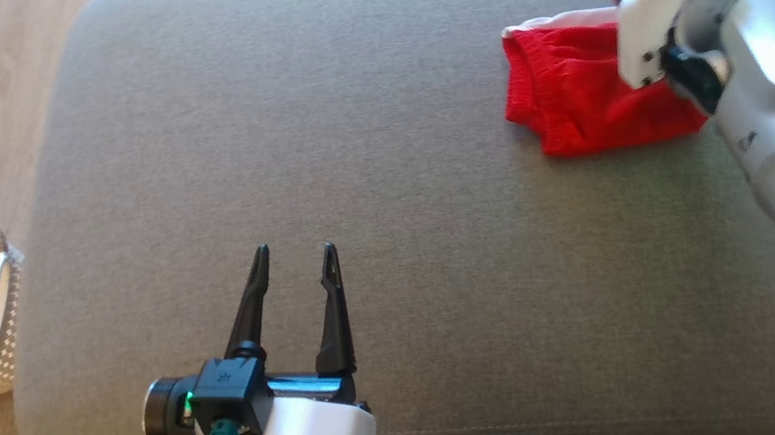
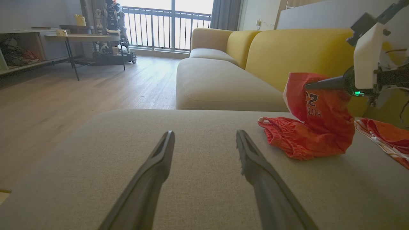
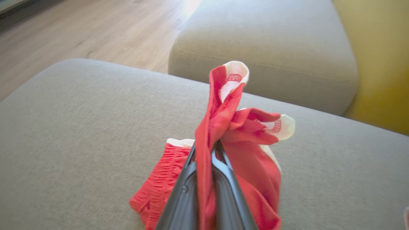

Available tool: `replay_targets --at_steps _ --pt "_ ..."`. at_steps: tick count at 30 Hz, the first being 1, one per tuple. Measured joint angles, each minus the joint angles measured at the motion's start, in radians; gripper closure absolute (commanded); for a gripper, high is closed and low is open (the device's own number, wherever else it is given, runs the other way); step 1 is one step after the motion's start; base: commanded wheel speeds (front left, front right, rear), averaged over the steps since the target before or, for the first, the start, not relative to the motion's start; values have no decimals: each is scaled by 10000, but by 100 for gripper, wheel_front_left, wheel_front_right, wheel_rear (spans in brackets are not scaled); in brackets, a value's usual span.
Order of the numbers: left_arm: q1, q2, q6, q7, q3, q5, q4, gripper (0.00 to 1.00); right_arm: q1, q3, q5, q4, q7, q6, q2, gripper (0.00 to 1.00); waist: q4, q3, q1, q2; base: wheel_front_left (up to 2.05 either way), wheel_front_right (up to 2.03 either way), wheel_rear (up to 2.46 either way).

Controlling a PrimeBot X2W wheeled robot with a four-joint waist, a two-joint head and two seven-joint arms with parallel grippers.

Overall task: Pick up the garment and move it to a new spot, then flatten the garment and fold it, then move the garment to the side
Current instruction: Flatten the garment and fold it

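The grey ottoman [image 1: 338,101] carries the red shorts [image 1: 587,100] near its far right corner, with one part lifted. The right wrist view shows the right gripper [image 3: 206,148] clamped on this lifted fabric. The left gripper [image 1: 295,251] is spread wide and holds nothing, above the near edge. Only the left wrist view shows a printed number [image 2: 310,99] on the raised part.

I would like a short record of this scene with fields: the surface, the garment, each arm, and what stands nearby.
surface: grey cushion
garment: red garment, one part lifted, the rest lying on the cushion's right side
right arm: right gripper shut on the garment's fabric
left arm: left gripper open, holding nothing, over bare cushion
nearby: woven basket on the floor, left of the cushion
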Motion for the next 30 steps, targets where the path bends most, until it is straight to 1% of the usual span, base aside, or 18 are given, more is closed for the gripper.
replay_targets --at_steps 2,3,4,5,6,11,14,16,18,19,22,23,25,26,28,30 --pt "-2 4 0 0 -138 -75 15 0 0 86 79 117 324 0 123 100 126 -42 0 0 0 0 0" --pt "-2 4 2 0 -215 -121 21 0 0 98 81 173 420 -2 130 95 195 -57 0 0 0 0 0" --pt "-3 0 2 0 -253 -142 36 0 1 104 81 228 516 -2 130 70 262 -70 0 0 0 0 0" --pt "-4 0 2 0 -267 -184 58 0 3 109 81 282 621 -2 128 39 328 -84 0 0 0 0 0" --pt "-3 2 17 0 -265 -205 81 0 6 111 82 324 663 -2 132 0 387 -102 0 0 0 0 0" --pt "15 4 184 0 -236 -295 119 0 11 123 660 184 514 -2 412 0 397 -234 0 0 0 0 0" --pt "169 6 249 0 -224 -305 119 0 20 541 976 -261 500 -2 499 0 198 -320 0 0 0 0 0" --pt "230 6 251 0 -219 -305 117 0 55 786 1183 -679 368 -2 428 0 34 -382 0 0 0 0 0" --pt "230 6 261 0 -190 -303 107 0 154 1030 1390 -1197 59 0 178 0 -137 -444 0 0 0 0 0" --pt "230 6 265 0 -173 -291 94 0 217 1127 1427 -1448 -150 0 -44 0 -223 -471 0 0 0 0 0" --pt "270 4 337 0 -33 -261 8 0 468 1331 1348 -2113 -972 0 -1058 0 -489 -530 0 0 0 0 0" --pt "306 4 339 0 42 -261 -23 0 627 1287 1287 -2272 -1248 -2 -1404 0 -578 -544 0 0 0 0 0" --pt "382 10 349 0 115 -259 -63 0 1087 1068 1262 -2525 -1776 -2 -1879 0 -731 -562 0 0 0 0 0" --pt "382 10 349 0 115 -259 -63 0 1087 1068 1262 -2525 -1776 -2 -1879 0 -731 -562 0 0 0 0 0" --pt "385 6 349 0 144 -222 -100 0 1734 681 1262 -2778 -2313 -2 -2063 0 -842 -587 0 0 0 0 0" --pt "392 4 347 0 255 -173 -136 0 2556 297 1312 -3168 -2815 -2 -1973 0 -943 -638 0 0 0 0 0"
